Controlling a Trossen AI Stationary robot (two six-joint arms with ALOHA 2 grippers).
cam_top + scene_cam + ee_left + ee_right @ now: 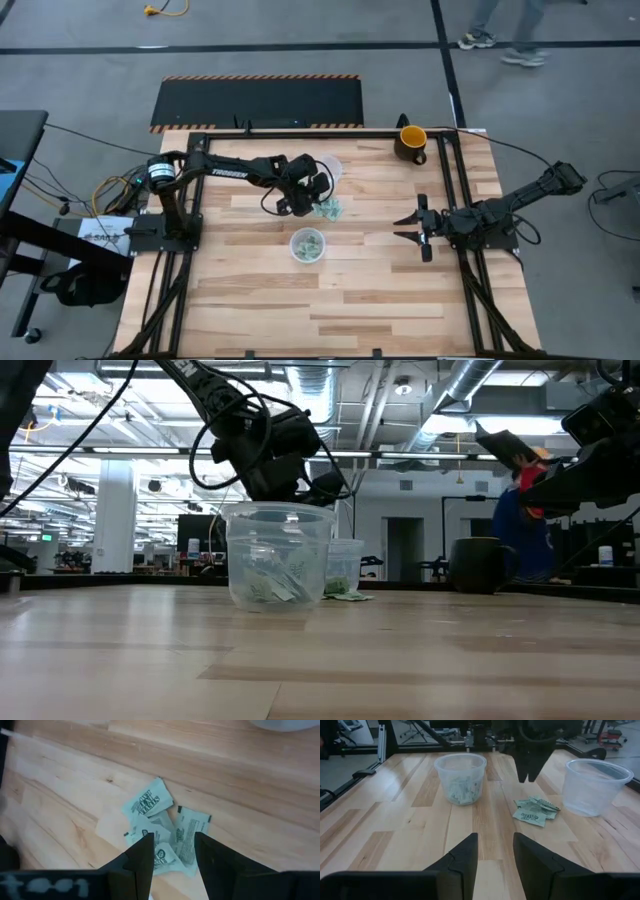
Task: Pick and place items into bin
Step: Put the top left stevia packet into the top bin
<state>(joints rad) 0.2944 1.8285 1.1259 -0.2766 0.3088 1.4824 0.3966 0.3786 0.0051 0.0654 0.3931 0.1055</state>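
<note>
A small pile of pale green packets (pixel 161 831) lies flat on the wooden table (pixel 380 300), also seen in the high view (pixel 328 208) and the right wrist view (pixel 535 810). My left gripper (pixel 172 845) hangs open just above the pile, pointing steeply down, touching nothing; the right wrist view shows the left gripper (pixel 529 776) clear of the packets. A clear cup (pixel 307 245) near the table's middle holds several packets (pixel 461 789). My right gripper (pixel 415 228) waits open at the table's right, with nothing between its fingers (pixel 470 851).
An empty clear cup (pixel 592 785) stands just beyond the pile, close to the left arm (pixel 328 168). A yellow-and-dark mug (pixel 411 142) sits at the far right corner. Black frame rails (pixel 460 180) line the table's sides. Bare wood lies toward the near edge.
</note>
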